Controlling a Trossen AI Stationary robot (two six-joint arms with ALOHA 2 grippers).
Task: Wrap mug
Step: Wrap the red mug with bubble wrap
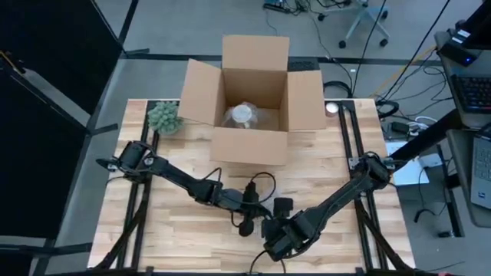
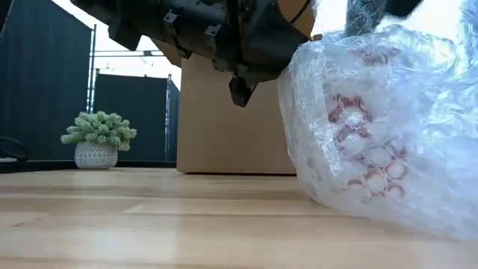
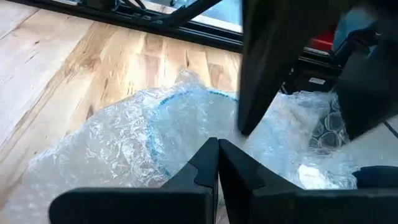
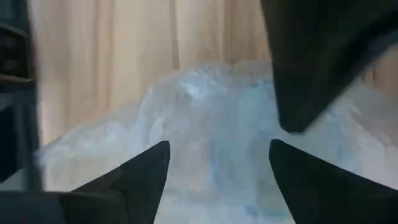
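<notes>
The desk point(image 1: 192, 245) is a pale butcher-block top of glued wooden strips, with black rails running along both of its sides. At its far edge stands an open cardboard box point(image 1: 253, 107), flaps spread, with a clear bundle lying inside it. Beside the box, at the far left corner, sits a small potted succulent point(image 1: 164, 117) in a patterned white pot. Around the desk lie grey floor, dark screen panels on the left, loose cables and an office chair base beyond, and a side bench with a keyboard on the right.

Both arms meet near the front middle of the desk. The mug, swathed in bubble wrap point(image 2: 381, 119), rests on the wood there; red markings show through the film. The left gripper point(image 3: 217, 163) hangs above the wrap, its jaws together. The right gripper point(image 4: 217, 168) hovers over the same bundle, its jaws apart.
</notes>
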